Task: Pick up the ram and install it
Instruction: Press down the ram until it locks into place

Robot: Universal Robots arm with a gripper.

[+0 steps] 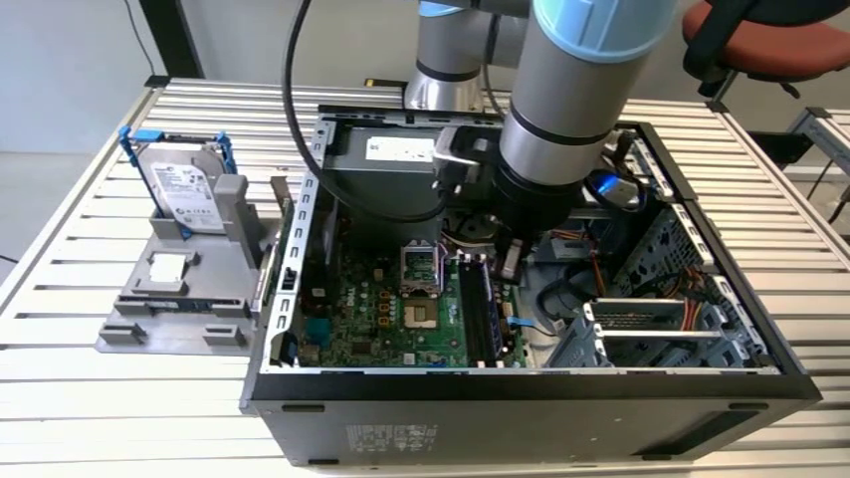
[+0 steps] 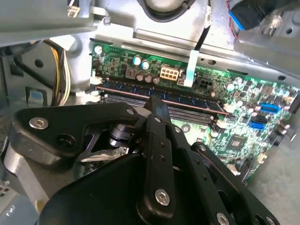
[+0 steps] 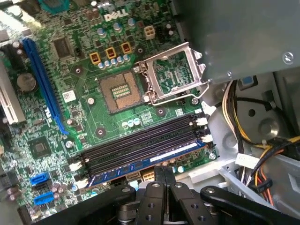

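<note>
The ram (image 3: 154,158) is a thin dark stick with a pale strip. It stands in the outermost of the long black motherboard slots (image 3: 140,143), inside the open computer case (image 1: 531,383). In the second wrist view the ram (image 2: 187,100) runs across just beyond the fingertips. My gripper (image 3: 163,172) is shut, its black fingers pressed together, with their tip at the ram's top edge near the middle of its length. The gripper (image 2: 154,104) holds nothing between its fingers. In the exterior view the gripper (image 1: 511,261) reaches down into the case over the slots (image 1: 485,309).
A silver hard drive in a blue bracket (image 1: 186,184) stands on a grey stand (image 1: 173,319) at the exterior view's left, outside the case. Near the slots are the open processor socket (image 3: 121,89), its raised metal frame (image 3: 176,72) and yellow and black cables (image 3: 243,126).
</note>
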